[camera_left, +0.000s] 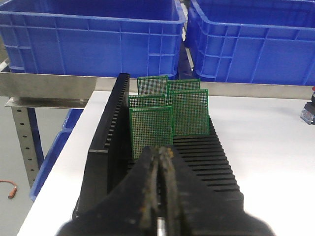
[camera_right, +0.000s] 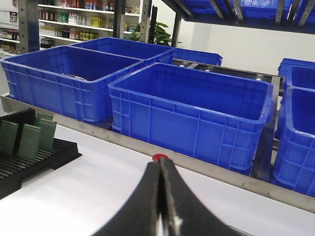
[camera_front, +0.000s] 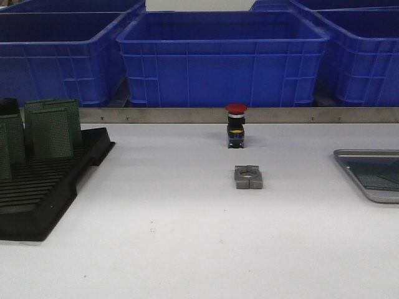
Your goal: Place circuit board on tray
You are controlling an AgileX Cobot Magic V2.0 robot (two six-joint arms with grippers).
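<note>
Several green circuit boards [camera_front: 53, 128] stand upright in a black slotted rack [camera_front: 43, 187] at the table's left. The silver-grey tray [camera_front: 358, 177] lies at the right edge, with a green board [camera_front: 377, 174] lying flat in it. Neither gripper shows in the front view. In the left wrist view my left gripper [camera_left: 161, 150] is shut and empty, just in front of the nearest board [camera_left: 151, 130] in the rack [camera_left: 211, 167]. In the right wrist view my right gripper [camera_right: 160, 161] is shut and empty above the table; the boards [camera_right: 29, 140] are far off.
A red-capped push button [camera_front: 236, 124] stands at the table's back centre, also seen in the right wrist view [camera_right: 159, 157]. A grey metal block [camera_front: 248, 177] lies in front of it. Big blue bins [camera_front: 221, 56] line the back behind a metal rail [camera_front: 187, 115].
</note>
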